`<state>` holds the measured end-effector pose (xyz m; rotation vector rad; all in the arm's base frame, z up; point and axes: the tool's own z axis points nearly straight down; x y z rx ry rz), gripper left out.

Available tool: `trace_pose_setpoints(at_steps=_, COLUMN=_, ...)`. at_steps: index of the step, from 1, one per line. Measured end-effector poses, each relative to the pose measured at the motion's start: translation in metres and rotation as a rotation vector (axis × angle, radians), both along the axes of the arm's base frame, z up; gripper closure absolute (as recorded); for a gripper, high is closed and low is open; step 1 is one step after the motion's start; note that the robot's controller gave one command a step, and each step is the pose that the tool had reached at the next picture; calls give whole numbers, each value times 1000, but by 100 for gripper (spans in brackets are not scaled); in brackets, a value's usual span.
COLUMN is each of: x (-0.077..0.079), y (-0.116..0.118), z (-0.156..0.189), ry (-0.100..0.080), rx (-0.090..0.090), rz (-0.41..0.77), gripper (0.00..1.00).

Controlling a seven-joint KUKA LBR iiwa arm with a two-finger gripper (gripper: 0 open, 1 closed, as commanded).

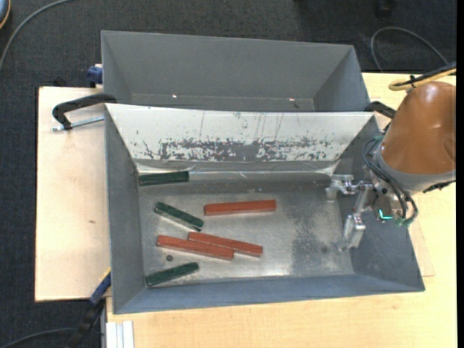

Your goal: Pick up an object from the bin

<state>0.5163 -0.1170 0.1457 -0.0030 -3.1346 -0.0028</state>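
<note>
The pincer hangs low at the right side of the bin, just beside the right wall and above bare grey floor. I cannot tell whether it is released or clenched. The arm's orange cover sits above it by the bin's right rim. The loose things all lie in the left and middle of the floor, well apart from the pincer. Nearest to it is a long, flat red bar, lying almost level near the middle. In front of that, a pair of red bars of the same kind lie touching side by side, slanting slightly down to the right. Three slimmer dark green sticks lie around them: the rear stick along the back wall, the middle stick tilted left of the red bars, and the front stick near the front wall.
</note>
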Motion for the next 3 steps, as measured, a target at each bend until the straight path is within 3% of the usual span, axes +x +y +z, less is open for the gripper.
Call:
trace_pose_setpoints(at_steps=1, x=42, y=64, z=-72, ry=-4, rx=3, rz=-121, gripper=0)
trace_pose_setpoints(at_steps=2, x=74, y=122, z=-75, ry=-15, rx=2, rz=22, gripper=0)
trace_pose_setpoints(at_steps=3, x=74, y=119, z=-75, ry=-13, rx=-1, rz=20, gripper=100)
